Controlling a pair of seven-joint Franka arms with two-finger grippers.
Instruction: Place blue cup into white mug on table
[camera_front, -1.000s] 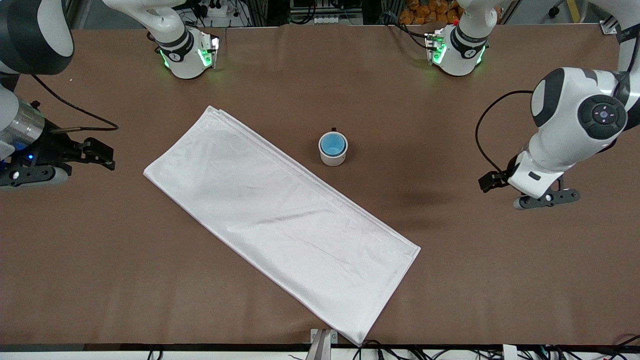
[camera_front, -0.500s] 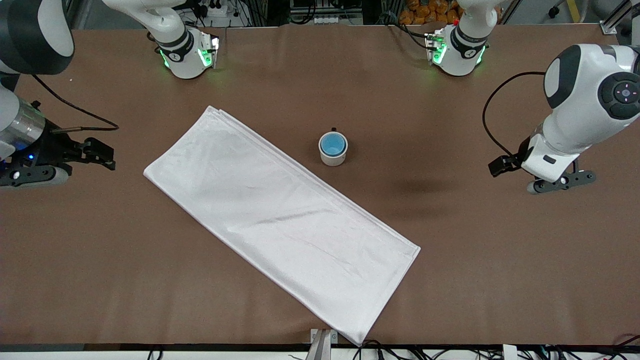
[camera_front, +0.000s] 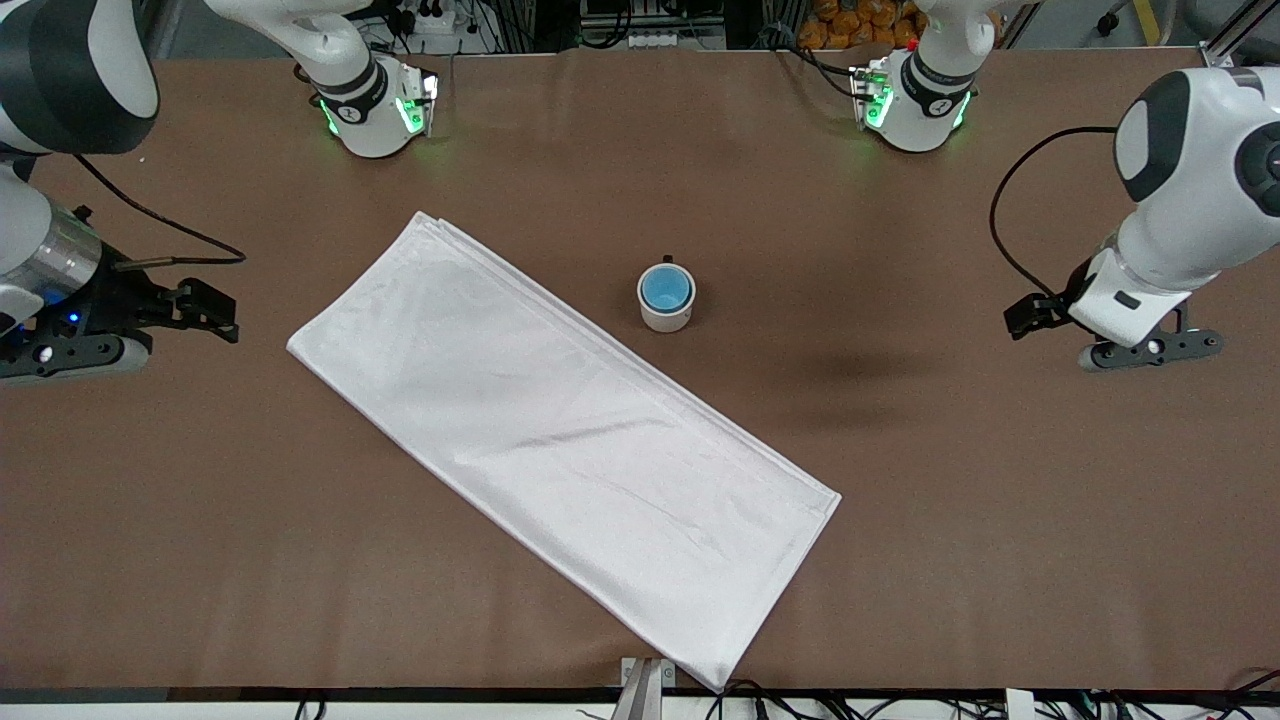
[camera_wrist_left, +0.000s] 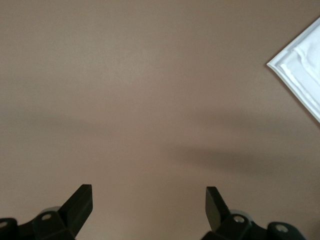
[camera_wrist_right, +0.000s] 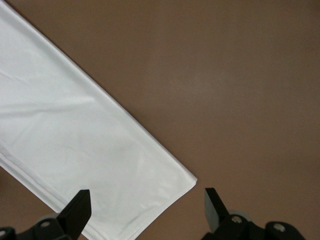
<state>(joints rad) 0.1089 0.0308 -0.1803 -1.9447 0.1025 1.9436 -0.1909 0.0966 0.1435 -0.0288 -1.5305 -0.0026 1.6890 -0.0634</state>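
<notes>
Nearest the front camera lies the long white folded cloth (camera_front: 560, 440), flat on the brown table (camera_front: 1000, 560), running slantwise from about five o'clock up to ten o'clock of the table's middle; one of its corners shows in my left wrist view (camera_wrist_left: 300, 75) and a broad stretch of it in my right wrist view (camera_wrist_right: 75, 145). Just past the cloth's upper edge, close to the middle of the table, stands the white mug (camera_front: 666, 312), upright, its small black handle pointing toward twelve o'clock. The blue cup (camera_front: 666, 290) sits inside it, upright too, bright blue and round, its rim about level with the mug's pale rim and filling nearly all of the opening. My left claw (camera_wrist_left: 148, 210) hangs over bare table at the left arm's end, at roughly three o'clock from the mug and well apart from it, fingers spread wide with nothing between them. My right claw (camera_wrist_right: 147, 212) hangs at the right arm's end, at about nine o'clock from the mug, likewise spread and empty, over the table just beside the cloth.
</notes>
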